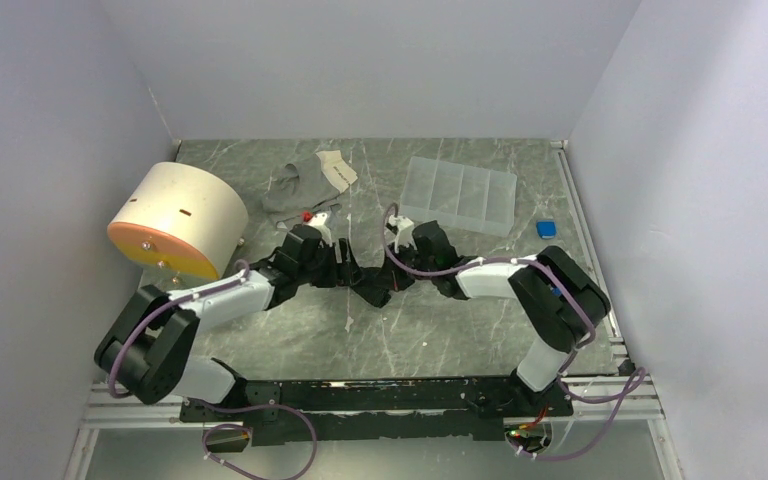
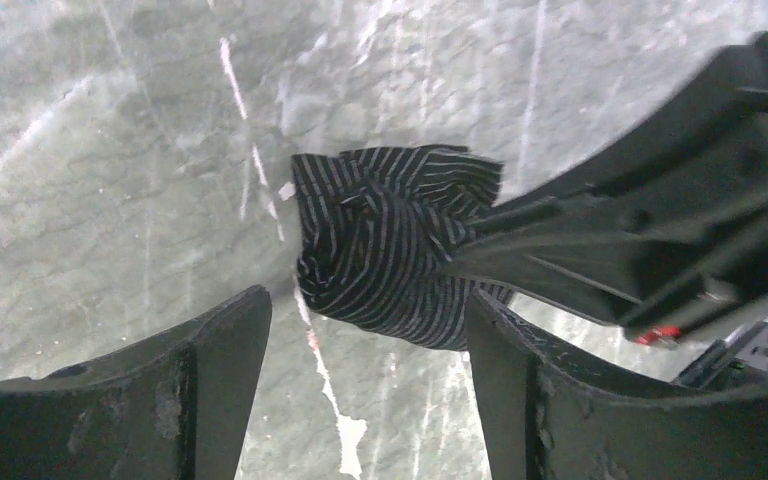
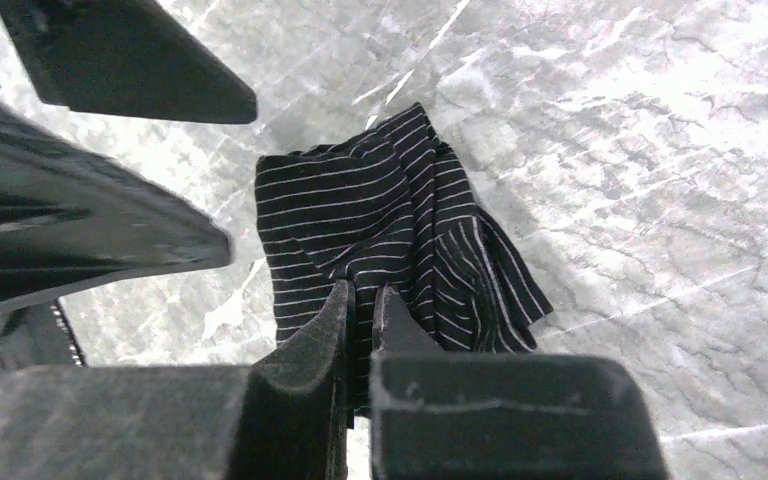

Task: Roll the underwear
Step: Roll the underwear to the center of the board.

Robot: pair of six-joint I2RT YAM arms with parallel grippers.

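At the far left of the grey, white-veined marble table (image 1: pixel 440 330), a cream drum (image 1: pixel 175 220) with an orange end face is seen lying on its side, with a crumpled grey cloth (image 1: pixel 305 185) beside it. The left gripper (image 2: pixel 365 300) is held with its matte black fingers spread wide, just short of the underwear (image 2: pixel 390 240) (thin black fabric, finely white-striped), which is bunched into a lumpy roll at the table's centre. It is met by the right gripper (image 3: pixel 362 295), whose fingers are pressed together, apparently pinching a fold. Further right, a clear compartmented plastic tray (image 1: pixel 460 195) and a small blue block (image 1: pixel 546 229) are laid.
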